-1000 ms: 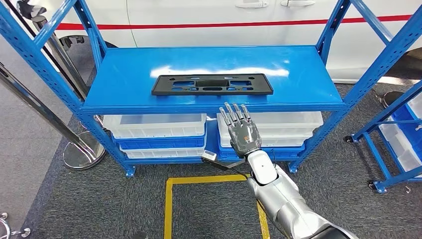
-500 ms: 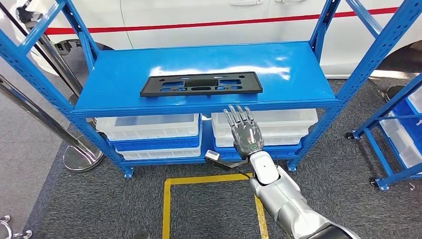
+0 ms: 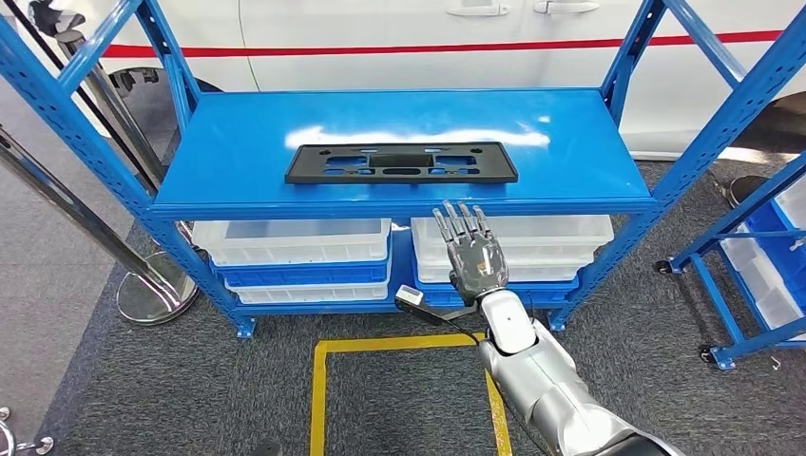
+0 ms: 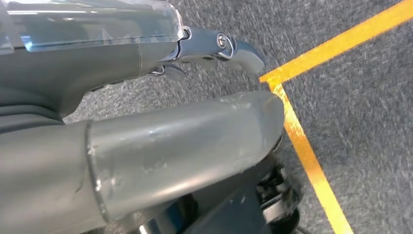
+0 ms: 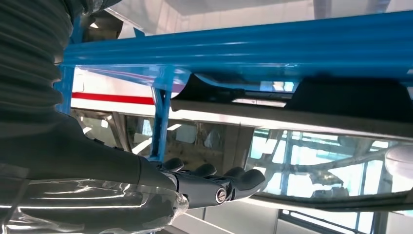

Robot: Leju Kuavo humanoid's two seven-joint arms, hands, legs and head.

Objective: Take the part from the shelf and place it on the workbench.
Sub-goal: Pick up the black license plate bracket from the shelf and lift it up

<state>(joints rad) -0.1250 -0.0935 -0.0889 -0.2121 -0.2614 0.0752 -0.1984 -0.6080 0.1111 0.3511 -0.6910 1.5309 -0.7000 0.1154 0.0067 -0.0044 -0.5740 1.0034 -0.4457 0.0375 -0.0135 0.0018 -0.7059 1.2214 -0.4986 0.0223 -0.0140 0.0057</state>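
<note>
The fingers of the right hand are pointing up, straight and slightly spread, holding nothing; their tips are sitting just in front of and above the front edge of the shelf. The part, a flat black plate with cut-outs, is lying untouched on the blue shelf top, near its middle and a little beyond the fingers. By my judgement the task is hardly beginning: the reach is under way, while the grasp, the lift, the carry and the setting-down on the desk are all left to do. The left hand is hanging over grey carpet with yellow floor tape; whether its fingers are curled or spread I cannot tell, since the thumb is blocking them. From the right wrist the part is showing as a dark shape above the shelf edge, hard to make out.
</note>
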